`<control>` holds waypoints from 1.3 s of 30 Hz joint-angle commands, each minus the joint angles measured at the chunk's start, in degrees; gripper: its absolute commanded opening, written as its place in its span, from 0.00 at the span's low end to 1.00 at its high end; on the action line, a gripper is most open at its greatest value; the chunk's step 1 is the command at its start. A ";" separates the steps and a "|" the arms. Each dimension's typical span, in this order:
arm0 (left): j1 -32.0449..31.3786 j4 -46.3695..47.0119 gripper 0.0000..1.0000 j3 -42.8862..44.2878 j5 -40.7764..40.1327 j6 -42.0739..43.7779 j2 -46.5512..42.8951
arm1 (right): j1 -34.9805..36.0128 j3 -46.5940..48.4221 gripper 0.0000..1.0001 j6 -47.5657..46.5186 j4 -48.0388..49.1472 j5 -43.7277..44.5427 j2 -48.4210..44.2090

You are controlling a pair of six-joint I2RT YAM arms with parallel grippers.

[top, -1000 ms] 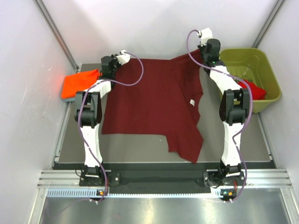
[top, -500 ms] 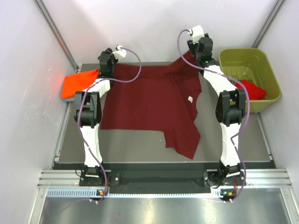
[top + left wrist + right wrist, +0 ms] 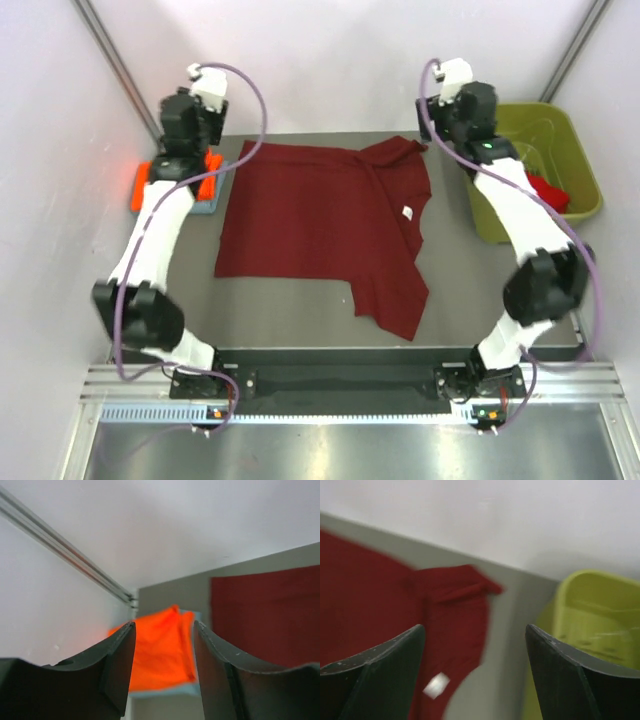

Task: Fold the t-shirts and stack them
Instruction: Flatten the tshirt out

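Note:
A dark maroon t-shirt (image 3: 310, 225) (image 3: 265, 615) (image 3: 380, 595) lies spread on the table, its right side folded over with a white tag (image 3: 408, 212) showing. At the far left a folded orange t-shirt (image 3: 145, 185) (image 3: 160, 655) rests on a grey-blue t-shirt (image 3: 205, 206) (image 3: 165, 691). A bright red t-shirt (image 3: 550, 190) lies in the bin. My left gripper (image 3: 183, 160) (image 3: 164, 630) hangs open and empty above the orange shirt. My right gripper (image 3: 452, 128) (image 3: 475, 630) hangs open and empty above the maroon shirt's far right sleeve.
An olive-green plastic bin (image 3: 570, 140) (image 3: 595, 615) stands at the back right, on the table. White walls close in the back and both sides. Bare grey table (image 3: 280, 305) shows in front of the maroon shirt.
Both grippers have opened and let go of the maroon shirt's far edge, then risen and swung outward. The shirt has settled flat on the table.

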 commanded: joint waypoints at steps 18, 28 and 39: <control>1.13 -38.44 0.40 -23.22 33.57 -33.69 1.37 | -17.62 -46.00 0.68 43.49 -8.48 -47.33 -13.91; 1.13 -35.89 0.40 -23.49 36.65 -36.85 9.91 | -13.76 -29.75 0.65 44.81 -6.36 -45.15 0.42; 1.13 -37.47 0.39 -17.51 37.79 -38.25 11.59 | -7.86 -17.87 0.56 34.00 -26.05 -24.05 3.42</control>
